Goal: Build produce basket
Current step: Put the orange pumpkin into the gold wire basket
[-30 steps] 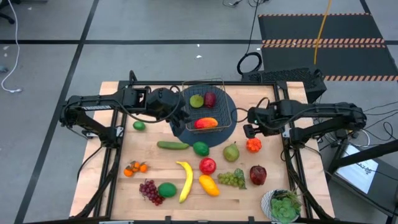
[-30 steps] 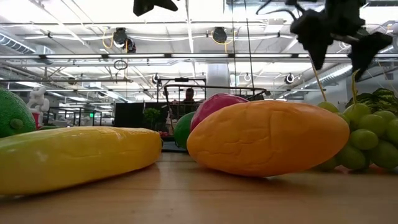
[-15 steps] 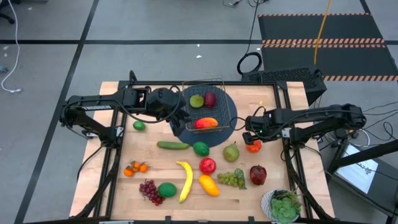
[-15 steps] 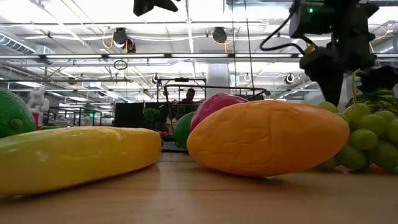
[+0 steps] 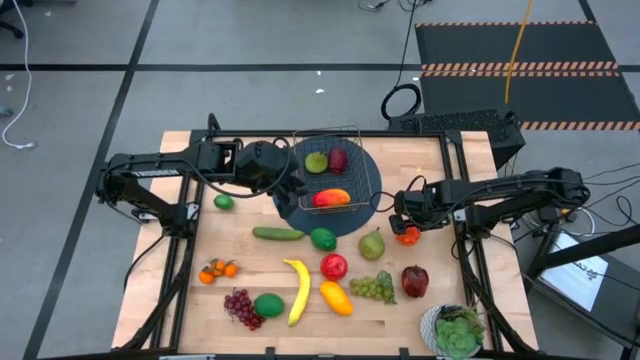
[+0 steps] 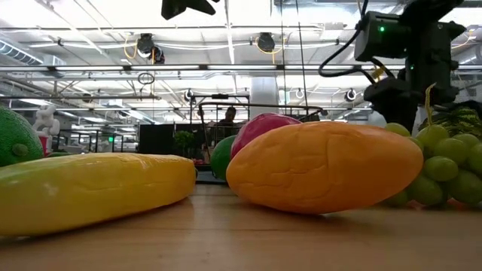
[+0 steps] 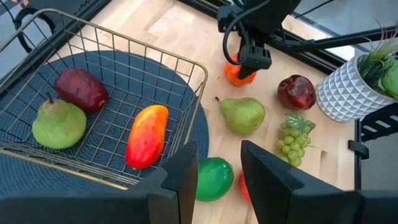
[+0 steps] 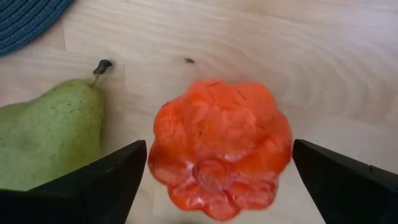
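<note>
The wire basket [image 5: 326,131] stands on a round dark-blue mat [image 5: 367,195] at the table's far middle. It holds a green pear [image 7: 59,124], a dark red fruit [image 7: 81,88] and a red-orange mango [image 7: 147,135]. My left gripper [image 5: 293,192] hangs open above the basket's near left corner, with nothing between its fingers. My right gripper [image 5: 405,228] points down, open, just over a lobed orange fruit [image 8: 219,148] that rests on the wood to the right of the mat. Its fingers [image 8: 112,177] stand on either side of the fruit, apart from it.
A green pear [image 5: 372,244] lies just left of the orange fruit. Nearer the front are a red apple [image 5: 414,280], green grapes [image 5: 372,288], a mango [image 5: 336,297], a banana [image 5: 297,290] and a potted plant [image 5: 455,330]. A cucumber [image 5: 278,234] and a lime [image 5: 224,202] lie to the left.
My right gripper has come straight down over the orange fruit, staying open and pointing down. The fruit has not moved.
</note>
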`<state>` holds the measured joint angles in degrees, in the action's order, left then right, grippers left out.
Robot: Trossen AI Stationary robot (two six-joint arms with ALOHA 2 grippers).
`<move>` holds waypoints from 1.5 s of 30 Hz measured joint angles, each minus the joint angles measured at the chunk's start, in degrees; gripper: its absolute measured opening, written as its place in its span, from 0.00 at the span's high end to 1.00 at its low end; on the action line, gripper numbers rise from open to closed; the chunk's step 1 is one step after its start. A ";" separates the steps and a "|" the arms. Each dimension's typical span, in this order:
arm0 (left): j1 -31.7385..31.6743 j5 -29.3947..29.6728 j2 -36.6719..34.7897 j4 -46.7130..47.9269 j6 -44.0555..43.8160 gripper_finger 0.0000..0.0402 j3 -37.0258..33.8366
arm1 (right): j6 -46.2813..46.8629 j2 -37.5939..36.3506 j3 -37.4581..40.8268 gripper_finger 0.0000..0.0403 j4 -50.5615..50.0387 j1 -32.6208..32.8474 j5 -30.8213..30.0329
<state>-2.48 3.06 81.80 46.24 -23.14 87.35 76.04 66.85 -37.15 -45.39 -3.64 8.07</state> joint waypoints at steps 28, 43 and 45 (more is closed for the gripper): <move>0.35 -0.53 -0.02 0.85 -0.43 0.70 0.00 | 11.83 -8.80 2.98 0.14 29.67 0.01 8.48; -0.14 -0.01 -0.07 4.34 -1.49 0.70 0.00 | 9.08 -10.71 2.95 0.14 61.63 -2.38 -1.66; -0.58 0.01 -0.08 3.96 -1.50 0.70 0.00 | 5.88 -10.79 2.94 0.14 63.14 -3.89 -1.87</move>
<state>-3.06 3.07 81.72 50.19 -24.64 87.35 81.92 56.06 -34.22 17.75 -7.53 6.20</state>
